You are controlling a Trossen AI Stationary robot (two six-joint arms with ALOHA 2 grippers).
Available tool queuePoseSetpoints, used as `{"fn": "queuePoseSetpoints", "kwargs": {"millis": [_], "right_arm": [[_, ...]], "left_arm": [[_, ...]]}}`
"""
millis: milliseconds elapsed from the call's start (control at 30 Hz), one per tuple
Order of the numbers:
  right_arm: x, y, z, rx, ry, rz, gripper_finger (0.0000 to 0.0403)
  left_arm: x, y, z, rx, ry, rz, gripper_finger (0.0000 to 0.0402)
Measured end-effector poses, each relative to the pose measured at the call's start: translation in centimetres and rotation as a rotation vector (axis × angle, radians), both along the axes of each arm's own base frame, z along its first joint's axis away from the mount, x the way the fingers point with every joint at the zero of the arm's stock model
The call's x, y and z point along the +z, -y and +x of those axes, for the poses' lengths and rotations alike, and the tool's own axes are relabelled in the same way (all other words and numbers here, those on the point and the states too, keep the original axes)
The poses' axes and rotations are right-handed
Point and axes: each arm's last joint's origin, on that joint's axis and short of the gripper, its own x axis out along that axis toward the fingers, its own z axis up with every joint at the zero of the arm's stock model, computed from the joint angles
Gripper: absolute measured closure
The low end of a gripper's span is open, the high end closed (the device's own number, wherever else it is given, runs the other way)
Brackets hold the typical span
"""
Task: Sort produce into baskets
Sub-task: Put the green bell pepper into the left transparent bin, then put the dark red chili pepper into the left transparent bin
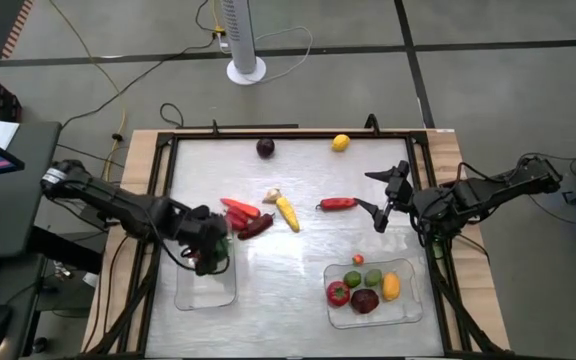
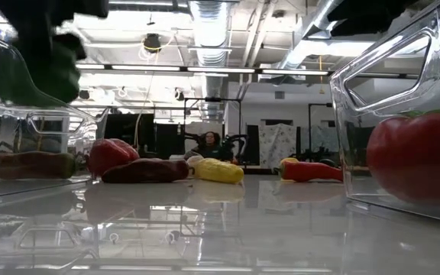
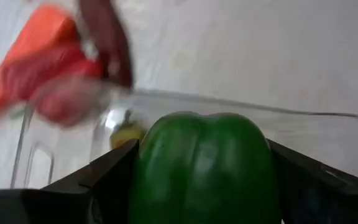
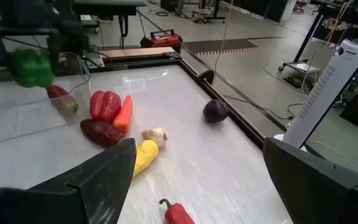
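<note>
A green pepper [image 2: 29, 72] hangs at upper left under a dark gripper above a clear basket [image 2: 37, 145] holding a dark-red pepper [image 2: 21, 164]. On the table [image 2: 220, 229] lie a red pepper [image 2: 111, 155], a dark purple piece [image 2: 147, 170], a yellow piece [image 2: 218, 170] and a red chili [image 2: 312, 170]. At right, a second basket [image 2: 388, 84] holds a tomato [image 2: 418, 164].

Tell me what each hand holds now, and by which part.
The left hand holds a green pepper by its two sides, above the left tray. The right hand holds nothing.

Green pepper [image 3: 201, 168], yellow corn [image 1: 287, 213], clear baskets [image 1: 206, 292].
</note>
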Motion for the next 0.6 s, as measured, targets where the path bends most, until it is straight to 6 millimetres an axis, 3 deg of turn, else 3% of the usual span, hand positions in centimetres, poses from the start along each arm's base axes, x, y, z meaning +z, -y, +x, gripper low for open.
{"fn": "queuePoseSetpoints", "kwargs": {"millis": [100, 233, 400, 600], "right_arm": [[0.0, 0.0, 0.0, 0.002, -0.003, -0.006, 0.0024], [0.2, 0.0, 0.1, 0.009, 0.005, -0.021, 0.0024], [0.3, 0.0, 0.1, 0.015, 0.012, -0.035, 0.0024], [0.3, 0.0, 0.1, 0.015, 0.013, -0.035, 0.0024]], "left_arm": [[-1.3, -0.1, -0.4, 0.071, -0.042, 0.0, 0.0083], [-1.4, 0.0, -0.5, 0.095, -0.053, -0.031, 0.0055], [-0.1, 0.2, 0.0, 0.078, -0.007, -0.052, 0.0042], [2.0, -0.5, 1.5, 0.106, 0.174, 0.019, 0.0041]]}}
